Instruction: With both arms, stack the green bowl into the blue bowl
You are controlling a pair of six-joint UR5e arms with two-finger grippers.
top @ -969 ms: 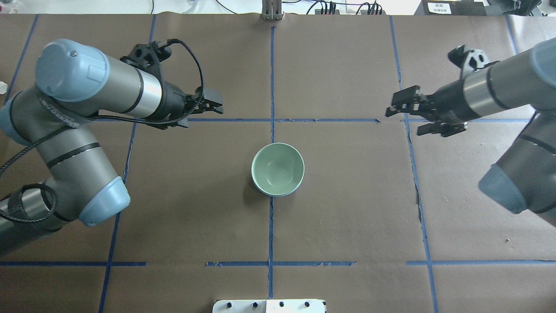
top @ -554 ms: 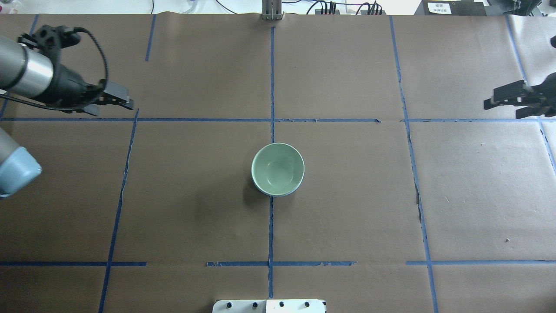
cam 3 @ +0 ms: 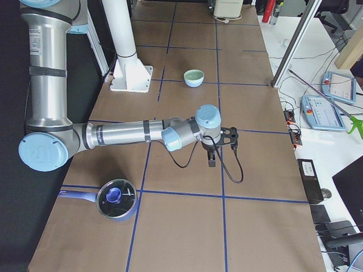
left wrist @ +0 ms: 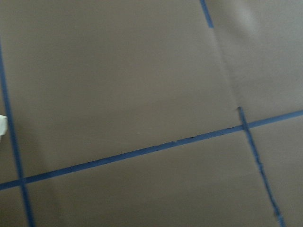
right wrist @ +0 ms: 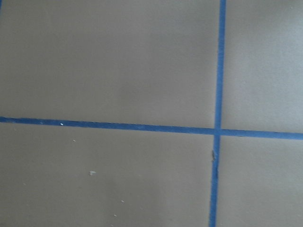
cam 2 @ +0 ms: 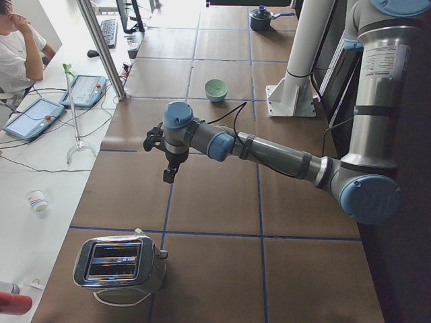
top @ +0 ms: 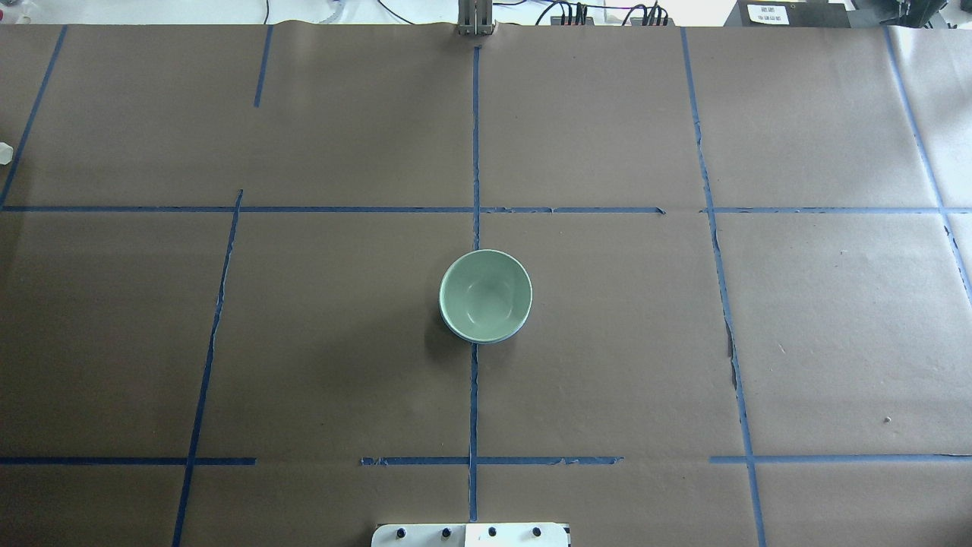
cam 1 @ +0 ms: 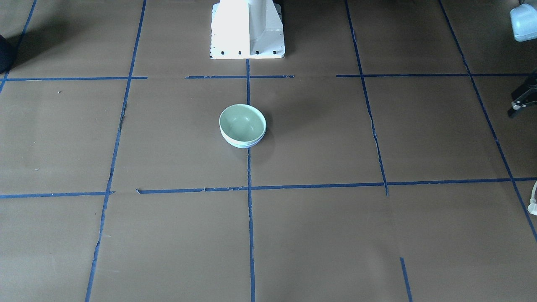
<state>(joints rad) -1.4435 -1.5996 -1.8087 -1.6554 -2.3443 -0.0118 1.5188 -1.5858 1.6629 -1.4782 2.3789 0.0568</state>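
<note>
The green bowl (top: 485, 292) sits nested inside the blue bowl (cam 1: 242, 144) at the table's middle. Only a thin blue rim (top: 486, 341) shows beneath it. The stack also shows small in the exterior left view (cam 2: 216, 89) and exterior right view (cam 3: 194, 77). Both arms are out of the overhead view. My left gripper (cam 2: 170, 176) hangs over the table far to the left of the bowls; a black part of it shows at the front view's right edge (cam 1: 522, 100). My right gripper (cam 3: 211, 160) hangs far to the right. Both grippers are open. Both wrist views show only paper and tape.
The white pedestal base (cam 1: 247, 29) stands behind the bowls. A toaster (cam 2: 118, 264) stands at the table's left end, a lidded blue pot (cam 3: 116, 198) at the right end. Brown paper with blue tape lines (top: 474, 152) covers the table. A person (cam 2: 17, 47) sits beyond the far side.
Both arms have swung outward, left arm to the left and right arm to the right, and have left the overhead view. The stacked bowls have not moved.
</note>
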